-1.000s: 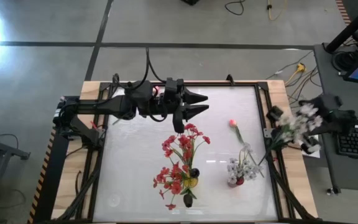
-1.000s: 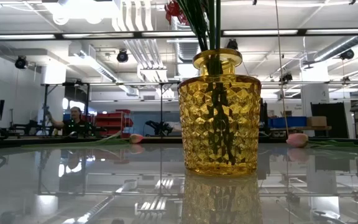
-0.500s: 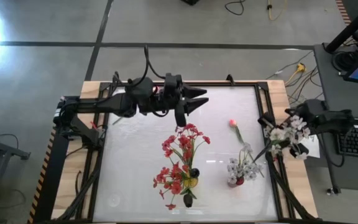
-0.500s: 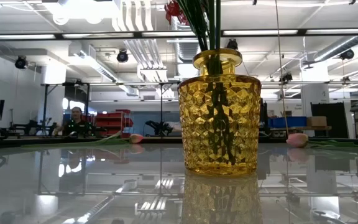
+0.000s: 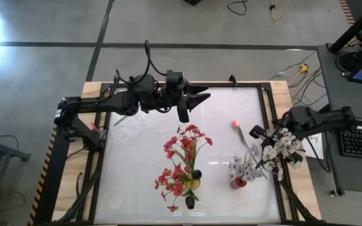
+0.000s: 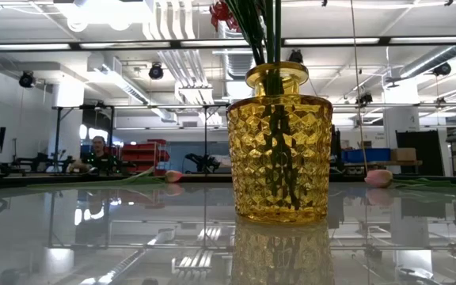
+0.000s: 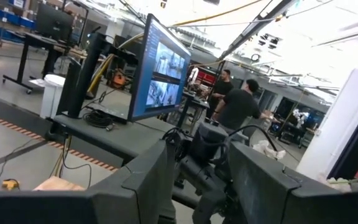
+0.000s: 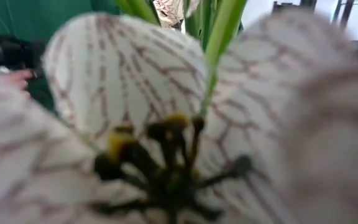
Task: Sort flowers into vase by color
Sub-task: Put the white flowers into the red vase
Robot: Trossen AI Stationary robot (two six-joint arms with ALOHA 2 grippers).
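High above the white table's edge the right gripper pinches a white flower spray near the white bunch's vase — next, stem goes in. Left gripper waits, spread.

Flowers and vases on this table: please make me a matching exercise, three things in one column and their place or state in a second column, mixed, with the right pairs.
Things:
1. red flowers
2. pink bud
3. white flower spray

Places:
A. lying loose on the table
B. carried at the right gripper
C. standing in the yellow vase

Pairs: 1-C, 2-A, 3-B
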